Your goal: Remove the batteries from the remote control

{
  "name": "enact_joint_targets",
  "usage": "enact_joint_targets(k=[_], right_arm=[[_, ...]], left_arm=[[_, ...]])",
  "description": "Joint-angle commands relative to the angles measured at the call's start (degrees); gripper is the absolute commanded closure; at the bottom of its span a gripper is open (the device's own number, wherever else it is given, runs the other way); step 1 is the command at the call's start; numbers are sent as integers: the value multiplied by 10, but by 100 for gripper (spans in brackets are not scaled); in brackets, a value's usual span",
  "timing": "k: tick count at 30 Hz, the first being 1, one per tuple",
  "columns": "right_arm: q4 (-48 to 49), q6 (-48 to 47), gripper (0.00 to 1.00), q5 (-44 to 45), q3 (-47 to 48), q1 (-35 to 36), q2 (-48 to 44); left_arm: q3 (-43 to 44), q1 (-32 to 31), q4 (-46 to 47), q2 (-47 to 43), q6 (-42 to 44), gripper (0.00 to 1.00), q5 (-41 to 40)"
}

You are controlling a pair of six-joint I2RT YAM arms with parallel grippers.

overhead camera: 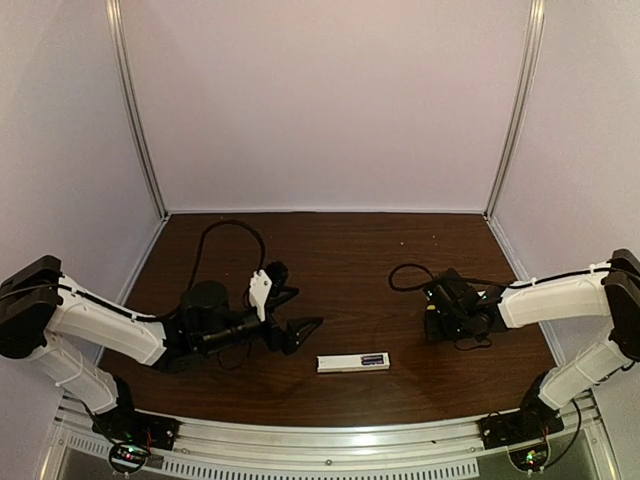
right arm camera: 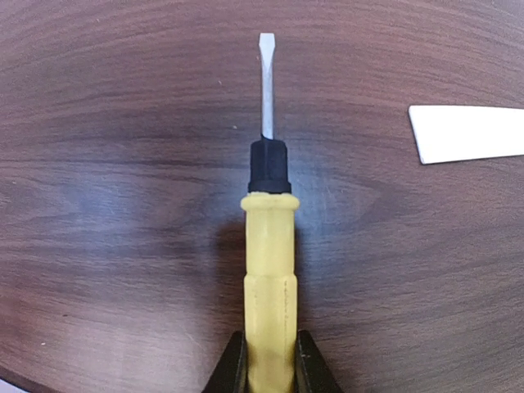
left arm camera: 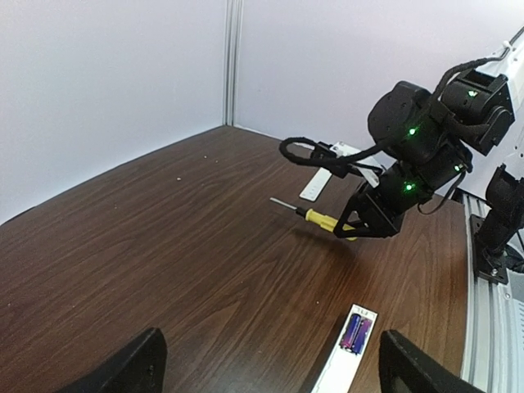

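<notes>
The batteries [left arm camera: 356, 332], two small purple cells, sit side by side in the open bay of the remote [left arm camera: 332, 375]. It lies flat on the table [left arm camera: 164, 246] just ahead of the left gripper [overhead camera: 303, 308], off toward one finger. Those jaws stand wide apart with nothing in them. The right gripper [right arm camera: 268, 362] is clamped on the yellow handle of the screwdriver [right arm camera: 268, 262], blade pointing straight out ahead of the jaws. The cover [right arm camera: 471, 133] lies off to one side of the blade tip.

I'd judge the cells light, hard and smooth — apt to roll once free, and seated too snugly to pinch. Levering up one end with the blade looks the way in. The remote, light and slick itself, wants pinning by its long edges.

From overhead the screwdriver is hidden under the right wrist. The remote's near end is cut off at the left wrist's view — and I can't make out the springs, nor whether the screwdriver rests on the table.
</notes>
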Motion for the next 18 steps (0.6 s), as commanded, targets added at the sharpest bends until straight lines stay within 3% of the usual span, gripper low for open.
enact_joint_targets(k=[1,8,13,18], right_arm=[[-5,-12,100,-1,-10,9,-61],[-3,-18,100,-3,-37,36,-186],[0,-32,100,-17,-46,73,-273],[-20,-51,100,-26,6,124,-296]], left_arm=[[-2,3,15,-15,5,8,6],[0,3,38,-9,-21,9,87],[4,3,38,3,-18,11,98],[1,3,58,11,-7,12,136]])
